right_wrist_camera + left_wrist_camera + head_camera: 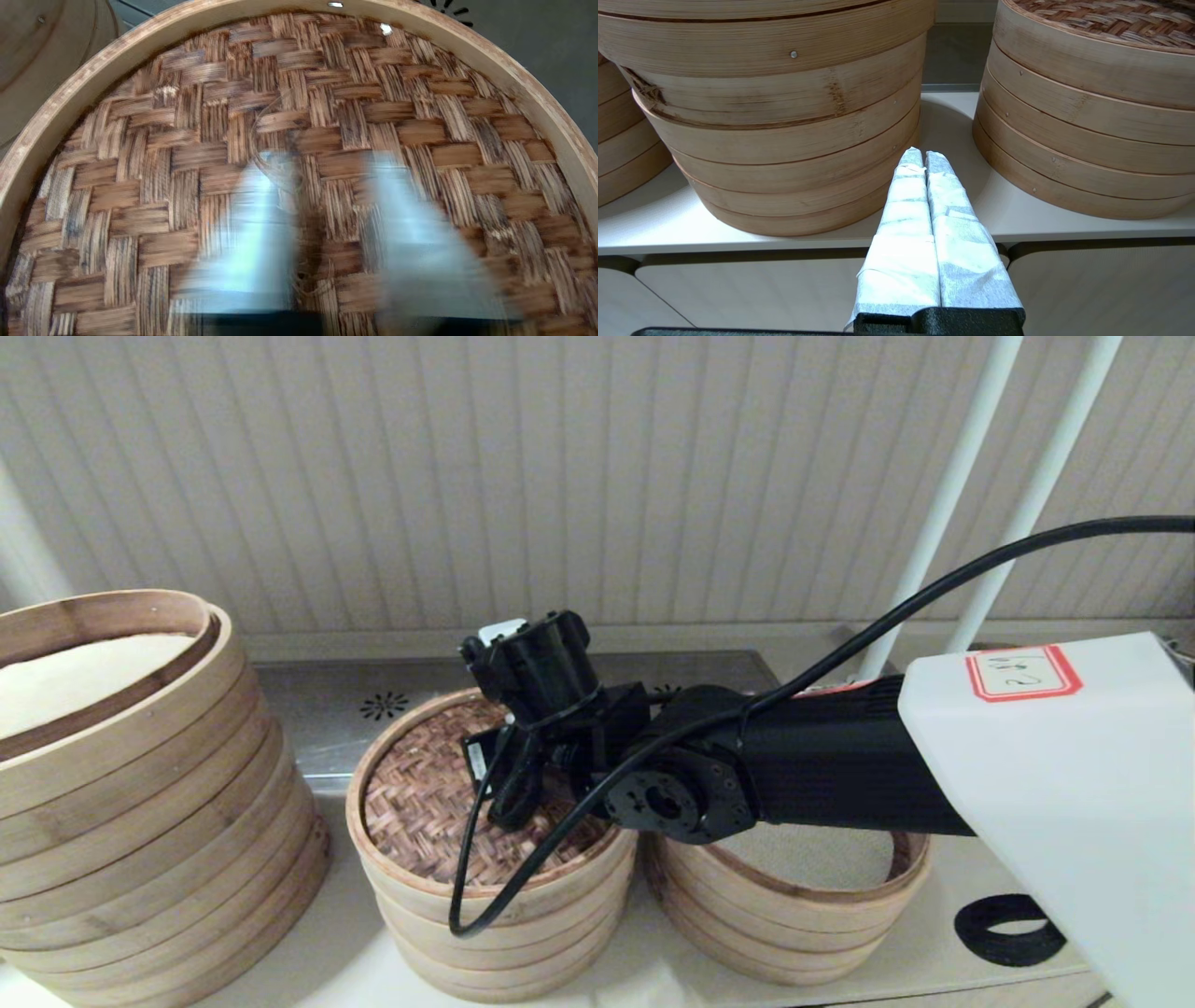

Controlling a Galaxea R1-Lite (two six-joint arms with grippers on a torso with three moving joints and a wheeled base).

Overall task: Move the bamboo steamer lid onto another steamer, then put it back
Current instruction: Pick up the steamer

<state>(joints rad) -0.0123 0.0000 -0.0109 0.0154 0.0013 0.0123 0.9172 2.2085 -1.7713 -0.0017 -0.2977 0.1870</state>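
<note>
our right gripper (327, 186) has its fingers spread apart right over the bamboo steamer lid (439, 793), which sits on the middle stack. another steamer (794, 896) stands just beside it, uncovered. our left gripper (924, 156) hangs low in front of the counter (738, 224), fingers pressed together.

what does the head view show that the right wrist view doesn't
Only the head view shows the whole layout: the open cloth-lined steamer to the right of the lidded stack, the much larger stack at the left, a black ring on the counter, and the right arm reaching over the lid. Only the right wrist view clearly shows the right gripper's two fingers spread apart just above the weave, holding nothing. Both show the bamboo steamer lid, its brown herringbone top inside a pale hoop rim.
</note>
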